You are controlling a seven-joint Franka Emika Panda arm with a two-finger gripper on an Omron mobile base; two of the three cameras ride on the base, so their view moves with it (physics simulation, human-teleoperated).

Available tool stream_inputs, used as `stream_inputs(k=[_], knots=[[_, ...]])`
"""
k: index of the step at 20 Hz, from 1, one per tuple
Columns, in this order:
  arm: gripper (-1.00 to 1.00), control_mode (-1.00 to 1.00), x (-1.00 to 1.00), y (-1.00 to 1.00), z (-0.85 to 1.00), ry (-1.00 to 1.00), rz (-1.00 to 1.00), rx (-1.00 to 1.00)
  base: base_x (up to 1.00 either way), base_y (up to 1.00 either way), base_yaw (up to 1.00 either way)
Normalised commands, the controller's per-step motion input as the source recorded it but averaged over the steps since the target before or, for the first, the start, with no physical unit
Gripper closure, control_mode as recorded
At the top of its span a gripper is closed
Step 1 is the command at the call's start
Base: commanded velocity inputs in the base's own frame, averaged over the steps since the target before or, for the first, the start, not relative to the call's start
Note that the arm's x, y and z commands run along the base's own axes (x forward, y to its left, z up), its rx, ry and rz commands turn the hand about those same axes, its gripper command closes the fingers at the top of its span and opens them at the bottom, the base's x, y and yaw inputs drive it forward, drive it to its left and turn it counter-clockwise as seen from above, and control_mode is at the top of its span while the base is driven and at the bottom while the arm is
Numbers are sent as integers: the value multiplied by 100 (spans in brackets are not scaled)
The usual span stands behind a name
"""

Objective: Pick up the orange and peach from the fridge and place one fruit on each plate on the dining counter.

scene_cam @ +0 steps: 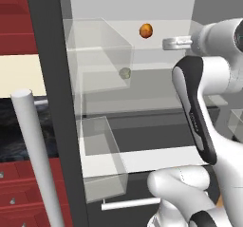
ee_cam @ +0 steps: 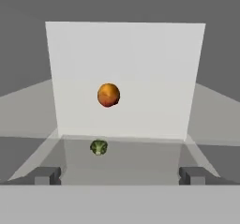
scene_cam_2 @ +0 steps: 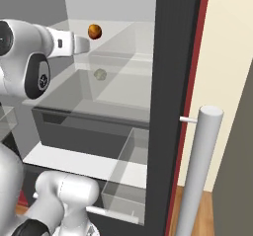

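Observation:
The fridge (scene_cam: 51, 102) stands open, showing its white interior and glass shelves. A round orange-red fruit (ee_cam: 108, 95) sits on the upper shelf toward the front; I cannot tell whether it is the orange or the peach. The same fruit (scene_cam: 146, 30) (scene_cam_2: 94, 31) lies just beyond my gripper (scene_cam: 166, 44) (scene_cam_2: 87, 44), level with it and apart from it. In the hand view the gripper (ee_cam: 120, 176) is open with nothing between its fingertips (ee_cam: 47, 175), and the fruit is ahead, slightly left of centre. The plates and the dining counter are out of view.
A small green vegetable (ee_cam: 98, 147) (scene_cam: 125, 73) (scene_cam_2: 100, 74) lies on the shelf below the fruit. Clear door bins (scene_cam: 102, 145) hang at the left, a dark drawer (scene_cam_2: 84, 129) sits lower down. The silver bar handle (scene_cam_2: 197, 171) (scene_cam: 35, 159) stands close. Red drawers (scene_cam: 19, 193) lie at the left.

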Motion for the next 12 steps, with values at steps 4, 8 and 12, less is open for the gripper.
stream_inputs(k=[4,8,12], knots=[[-100,-100,49,0,9,0,0,7,0,0,0],[-100,-100,48,1,1,1,0,2,0,0,0],[-100,-100,49,5,7,5,0,0,0,0,0]])
